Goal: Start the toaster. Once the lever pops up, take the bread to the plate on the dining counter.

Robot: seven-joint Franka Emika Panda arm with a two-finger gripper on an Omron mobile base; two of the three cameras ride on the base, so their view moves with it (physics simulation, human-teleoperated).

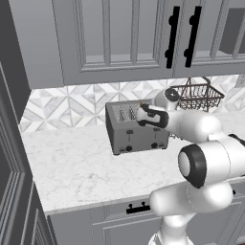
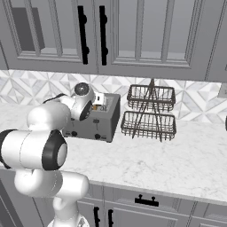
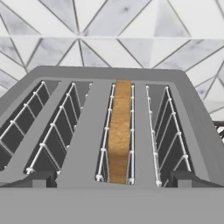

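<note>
The grey toaster (image 1: 136, 131) stands on the marble worktop against the tiled wall, its levers and knobs facing the counter's front edge. In the hand view I look down into its slots, and the bread (image 3: 120, 131) stands on edge in the third slot from the left of the toaster (image 3: 87, 144), sunk between the wire guides. My gripper (image 1: 143, 115) hovers just above the toaster's top (image 2: 95, 126), open, with its dark fingertips (image 3: 40, 177) wide apart and nothing between them. The plate and the dining counter are out of view.
A two-tier wire basket rack (image 2: 150, 113) stands right of the toaster, close to it. Upper cabinets with black handles (image 1: 171, 36) hang over the worktop (image 1: 81, 167). A tall dark cabinet (image 1: 12, 191) bounds the left side. Drawers sit below the counter edge.
</note>
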